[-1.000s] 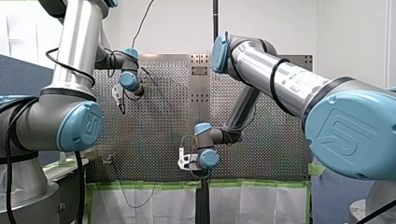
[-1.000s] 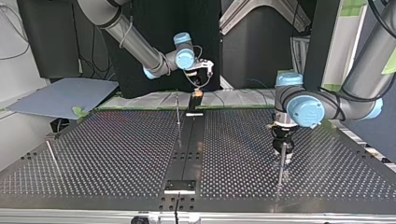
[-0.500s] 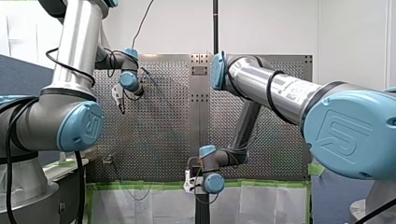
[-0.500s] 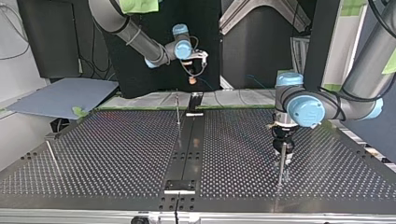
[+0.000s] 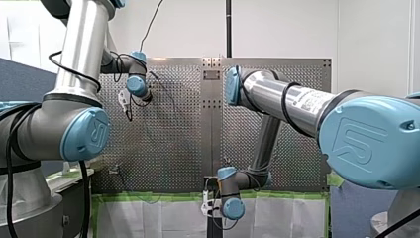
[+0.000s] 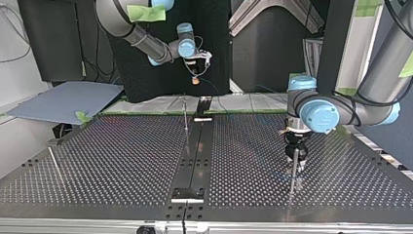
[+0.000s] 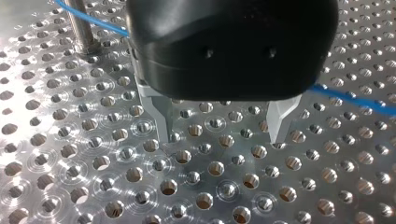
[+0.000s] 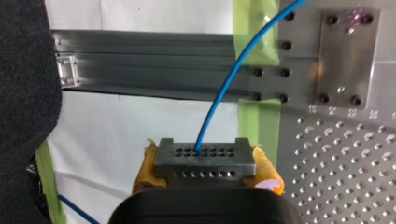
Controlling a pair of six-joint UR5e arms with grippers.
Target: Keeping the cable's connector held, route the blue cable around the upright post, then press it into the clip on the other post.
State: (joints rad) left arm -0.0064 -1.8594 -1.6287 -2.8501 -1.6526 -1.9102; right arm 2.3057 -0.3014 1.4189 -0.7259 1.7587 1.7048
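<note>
My right gripper (image 8: 205, 179) is shut on the grey connector (image 8: 204, 157), which sits between its yellow pads (image 8: 268, 179). The blue cable (image 8: 229, 79) leaves the connector's face and runs toward the perforated table (image 8: 345, 154). In the top view this gripper (image 6: 195, 80) hangs beyond the table's far edge, behind a thin upright post (image 6: 185, 114). My left gripper (image 7: 222, 135) is open just above the table, nothing between its metal fingers (image 7: 162, 122). The cable (image 7: 348, 97) passes behind them, partly hidden by the gripper body, near a steel post (image 7: 81, 28). In the top view it (image 6: 295, 155) stands just behind a post (image 6: 293, 173).
A dark centre strip (image 6: 196, 146) with a metal plate (image 6: 187, 194) divides the table. Another thin post (image 6: 53, 163) stands at the top view's left. Green tape (image 8: 254, 42) edges the table; a blue-grey board (image 6: 63, 100) lies beyond the far left corner.
My right gripper has carried the connector back off the table's far edge in the top view and lower; in the front view it sank past the near edge. My left arm has stayed put.
</note>
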